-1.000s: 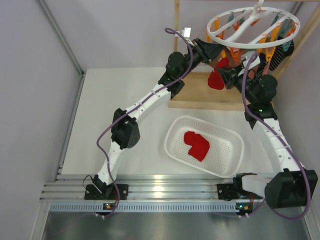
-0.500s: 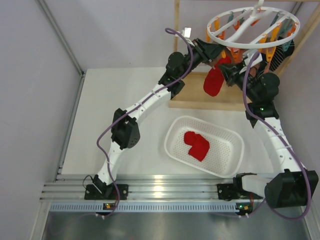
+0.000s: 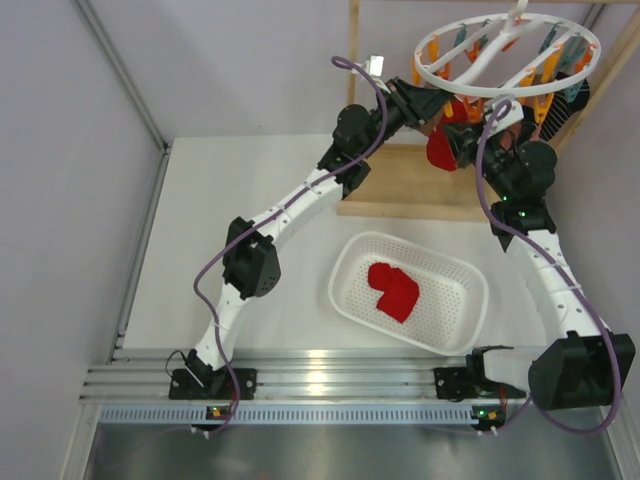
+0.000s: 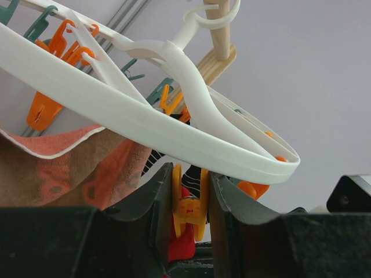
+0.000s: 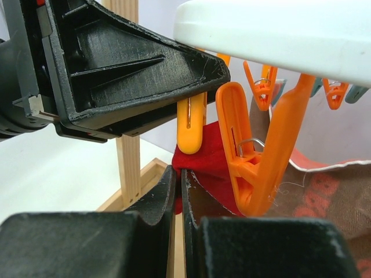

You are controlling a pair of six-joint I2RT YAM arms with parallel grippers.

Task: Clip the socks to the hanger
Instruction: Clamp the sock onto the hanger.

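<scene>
Both are under the hanger [image 4: 145, 124] — the left gripper [image 4: 189, 197] clamps an orange clip [image 4: 188, 211], the right gripper [image 5: 178, 174] pinches a red sock [image 5: 211, 168].

Overhead; two wrist close-ups beneath hanger [image 4: 145, 128]

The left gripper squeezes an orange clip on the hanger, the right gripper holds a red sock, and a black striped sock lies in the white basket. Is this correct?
One detail is wrong: the top external view shows the sock in the white basket is red, not black striped. The left gripper squeezes an orange clip on the hanger, and the right gripper holds a red sock.
</scene>
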